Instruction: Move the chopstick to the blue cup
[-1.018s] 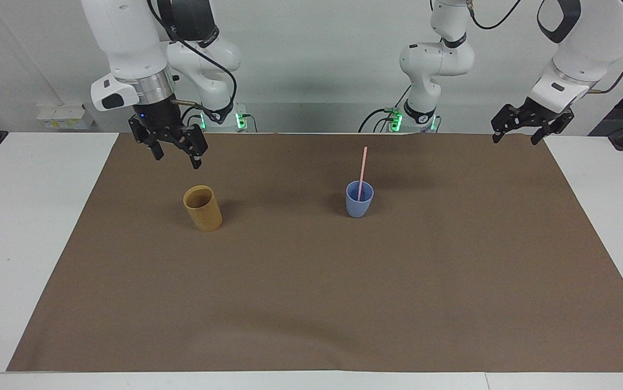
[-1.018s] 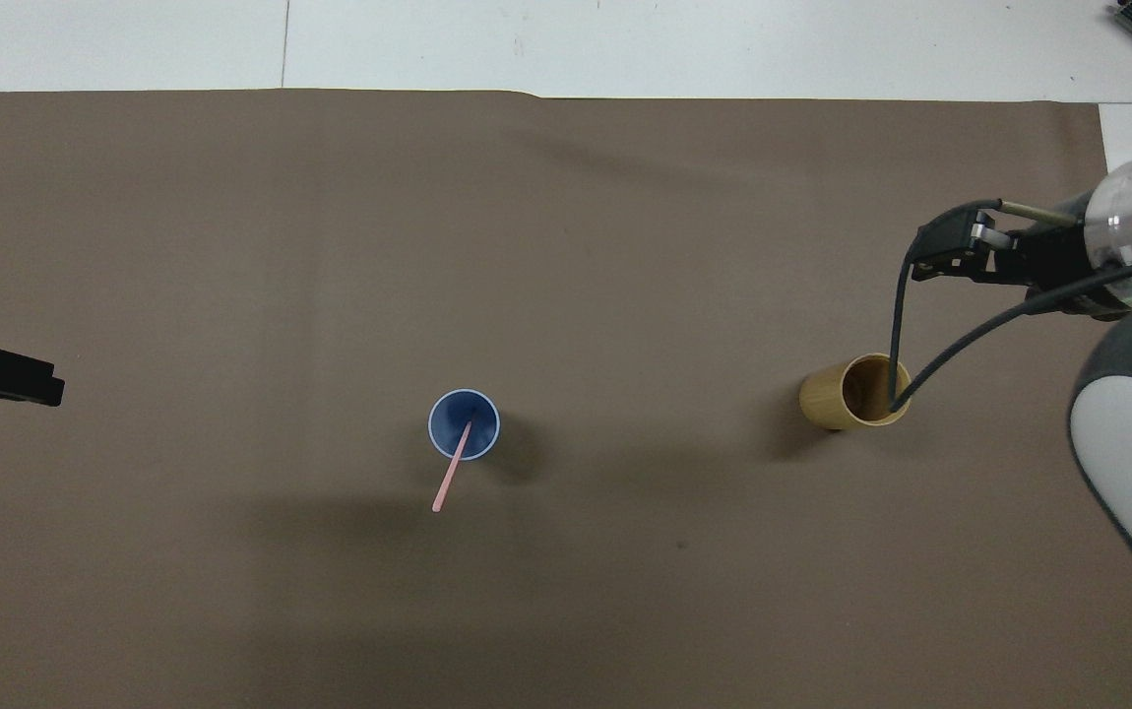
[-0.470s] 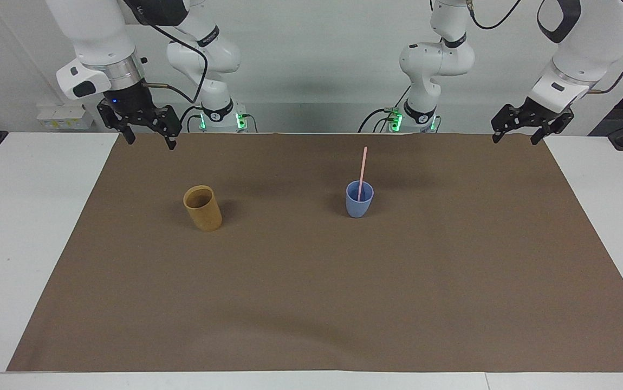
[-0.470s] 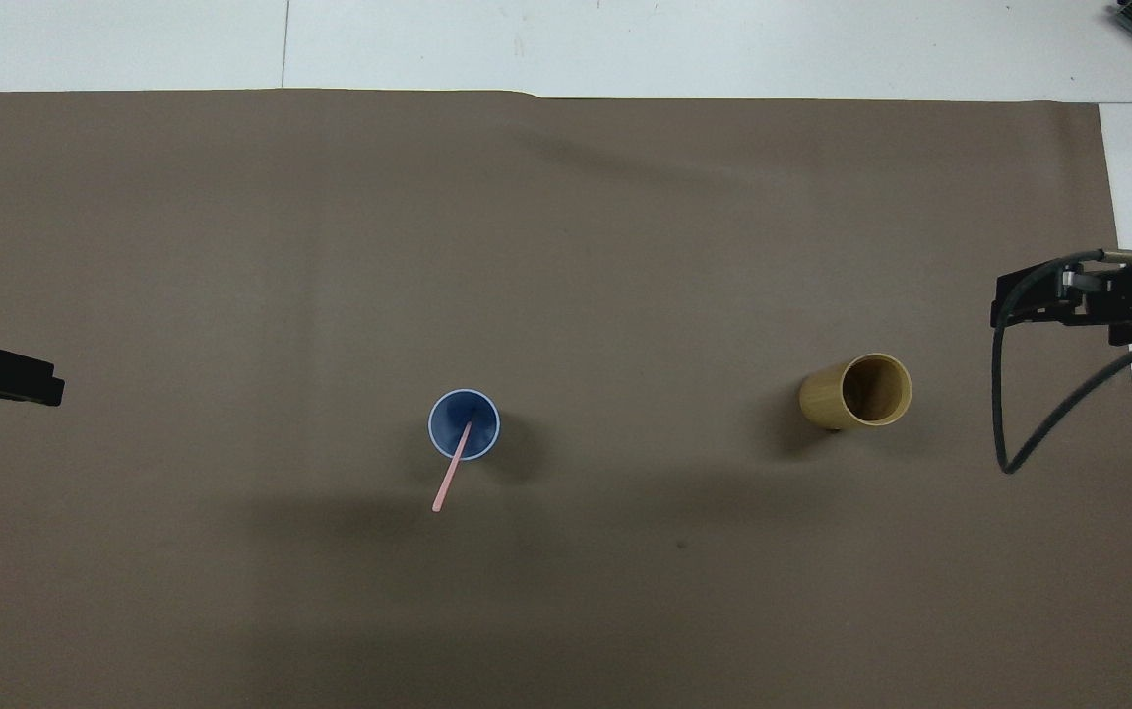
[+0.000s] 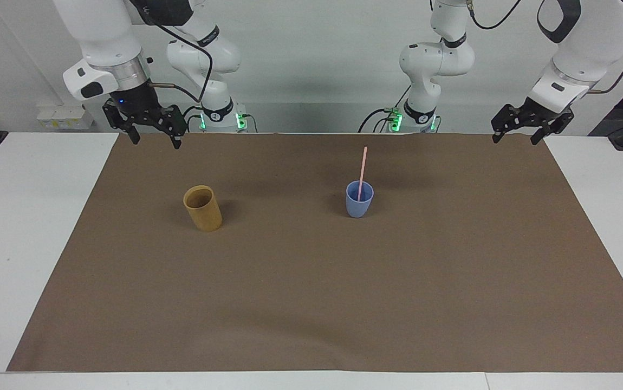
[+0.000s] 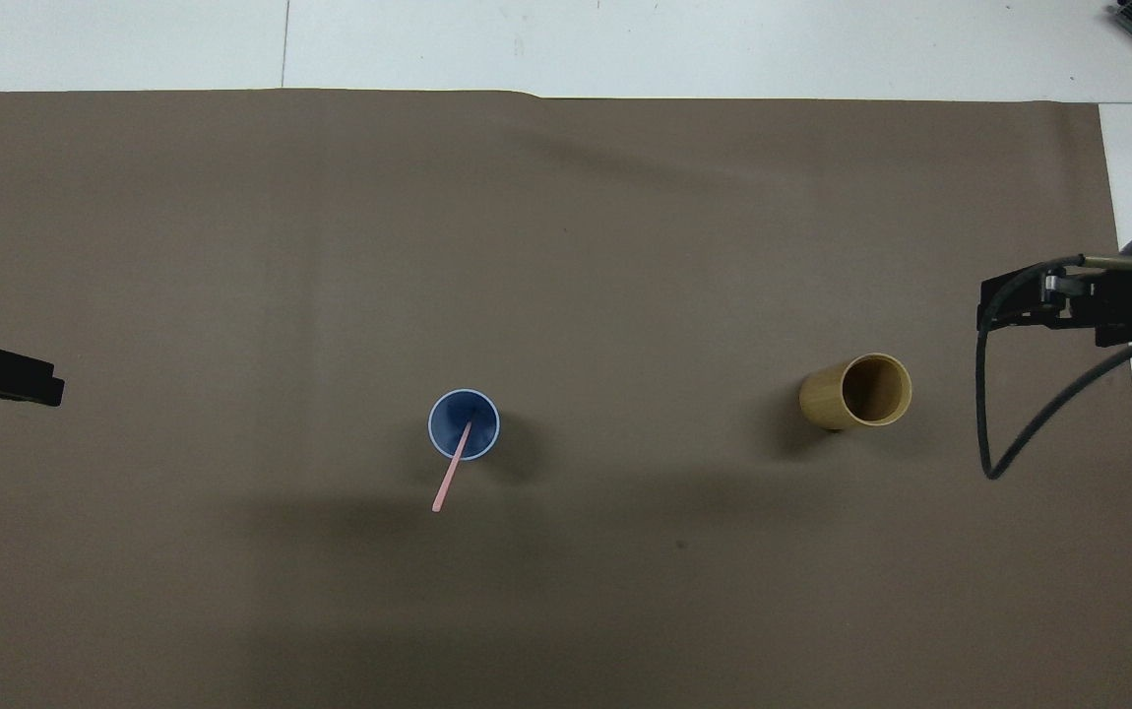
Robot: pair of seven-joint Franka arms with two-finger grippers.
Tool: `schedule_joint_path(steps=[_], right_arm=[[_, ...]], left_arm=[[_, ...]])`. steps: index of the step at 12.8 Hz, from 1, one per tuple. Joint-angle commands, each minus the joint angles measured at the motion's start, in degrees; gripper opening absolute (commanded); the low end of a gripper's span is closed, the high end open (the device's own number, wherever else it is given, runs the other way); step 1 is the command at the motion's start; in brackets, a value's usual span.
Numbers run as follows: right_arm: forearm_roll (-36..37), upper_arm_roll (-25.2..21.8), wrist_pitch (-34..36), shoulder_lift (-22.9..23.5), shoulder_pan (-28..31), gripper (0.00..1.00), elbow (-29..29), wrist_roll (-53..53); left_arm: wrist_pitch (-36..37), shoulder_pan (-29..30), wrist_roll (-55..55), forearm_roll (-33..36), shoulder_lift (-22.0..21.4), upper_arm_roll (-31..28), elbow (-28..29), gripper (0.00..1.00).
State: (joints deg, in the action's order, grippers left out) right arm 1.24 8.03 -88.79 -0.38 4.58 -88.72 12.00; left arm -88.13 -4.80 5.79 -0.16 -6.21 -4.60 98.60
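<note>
The pale pink chopstick [image 5: 362, 167] stands in the light-blue cup [image 5: 359, 205] near the middle of the brown mat and leans on the rim on the side nearer the robots. It also shows in the overhead view [image 6: 447, 480], in the blue cup [image 6: 476, 411]. My right gripper [image 5: 153, 137] is open and empty, raised over the mat's edge at the right arm's end, apart from the tan cup; it also shows in the overhead view [image 6: 1017, 305]. My left gripper [image 5: 515, 137] is open and empty and waits over the mat's edge at the left arm's end [image 6: 30, 380].
A tan-brown cylindrical cup [image 5: 203, 210] stands upright and empty toward the right arm's end [image 6: 840, 398], level with the blue cup. The brown mat [image 5: 311, 303] covers most of the white table [image 5: 13, 227]. The right arm's black cable [image 6: 994, 433] hangs beside the tan cup.
My right gripper has risen and pulled away from above the tan cup toward the right arm's end of the table. The chopstick, both cups and the left gripper have not moved.
</note>
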Motion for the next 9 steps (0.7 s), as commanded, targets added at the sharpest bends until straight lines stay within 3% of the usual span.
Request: schedule_joint_path(steps=[1, 9], right_arm=[[-0.4, 0.2, -0.1, -2.5, 0.2, 1.0, -3.3, 0.9], [-1.3, 0.2, -0.5, -3.3, 0.2, 1.0, -4.4, 1.0]], left_arm=[[0.7, 0.3, -0.6, 0.7, -0.3, 0.2, -0.6, 1.0], [0.7, 0.3, -0.6, 0.7, -0.3, 0.2, -0.6, 1.0]])
